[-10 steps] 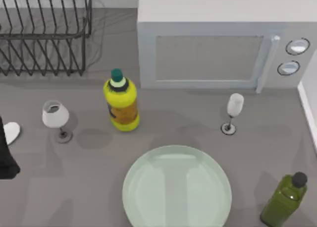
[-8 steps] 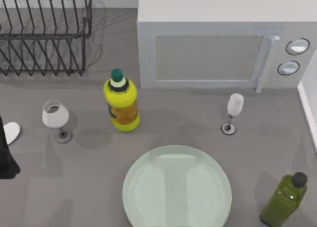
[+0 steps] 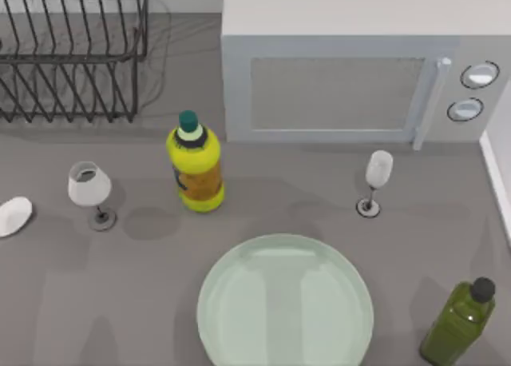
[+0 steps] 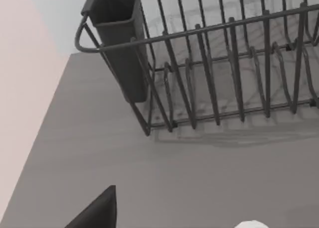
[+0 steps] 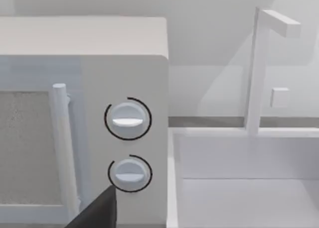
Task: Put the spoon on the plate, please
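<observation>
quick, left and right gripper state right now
Left gripper: cannot be told, one dark finger near the dish rack.
Right gripper: cannot be told, facing the microwave.

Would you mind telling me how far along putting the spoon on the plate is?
Nothing looks done yet. The spoon lies on the table at the top view's far left edge, beside a wine glass, well apart from the plate, which holds nothing. Nothing is in hand: no claw is on the spoon. Left to do: grasp it, carry it across and set it on the plate.
</observation>
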